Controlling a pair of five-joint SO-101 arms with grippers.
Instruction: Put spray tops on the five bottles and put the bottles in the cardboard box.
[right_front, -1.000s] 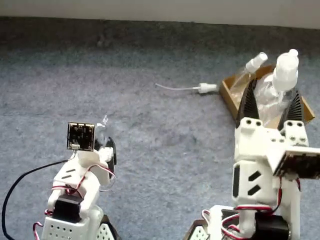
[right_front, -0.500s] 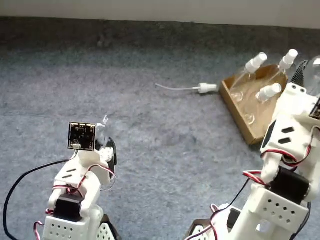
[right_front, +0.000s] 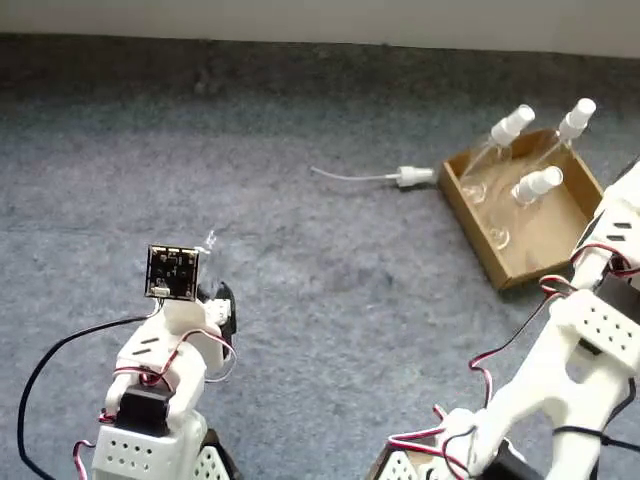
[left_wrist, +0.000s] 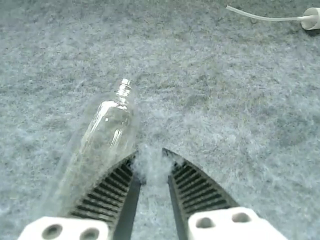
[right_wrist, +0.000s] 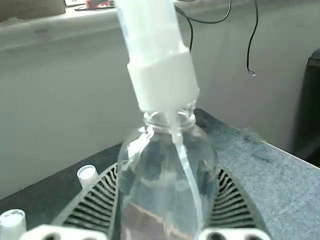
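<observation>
With the right claw (right_wrist: 165, 180) pinching the capped bottle (right_wrist: 167, 160), lower it into bare space in the cardboard box (right_front: 563, 232) before releasing; left claw (left_wrist: 151, 159) slightly spread, empty

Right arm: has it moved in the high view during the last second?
Yes. The right arm, holding a bottle, swung from over the cardboard box toward the view's right edge.
</observation>
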